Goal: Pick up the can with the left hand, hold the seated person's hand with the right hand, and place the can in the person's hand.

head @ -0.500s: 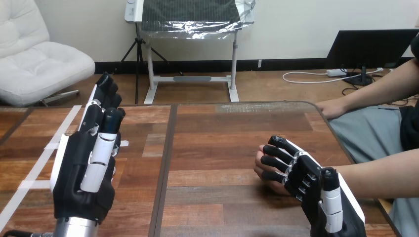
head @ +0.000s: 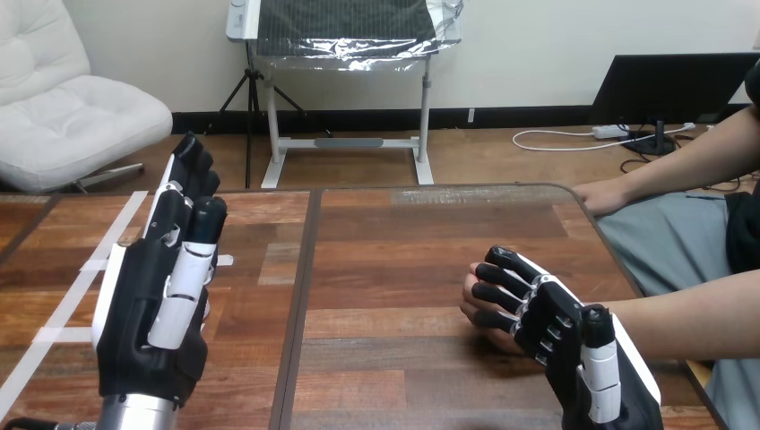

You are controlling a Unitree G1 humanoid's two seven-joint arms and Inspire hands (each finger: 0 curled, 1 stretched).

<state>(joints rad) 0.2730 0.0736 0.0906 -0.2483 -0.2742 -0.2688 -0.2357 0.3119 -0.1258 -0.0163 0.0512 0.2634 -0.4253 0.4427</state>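
The wooden worktop (head: 403,233) spreads under both arms. The left hand (head: 152,305) is raised at the near left, fingers straight and pointing away. The right hand (head: 574,349) holds its fingers slightly bent above the person's hand (head: 473,300), which lies under them, its long axis level, pointing left along the forearm (head: 690,313).

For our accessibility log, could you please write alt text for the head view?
The robot's right hand has its fingers slightly bent above the person's nearer hand at the near right of the wooden table. Its left hand stands upright above the table's left side, fingers straight, holding nothing. The person's farther hand lies at the table's far right edge.
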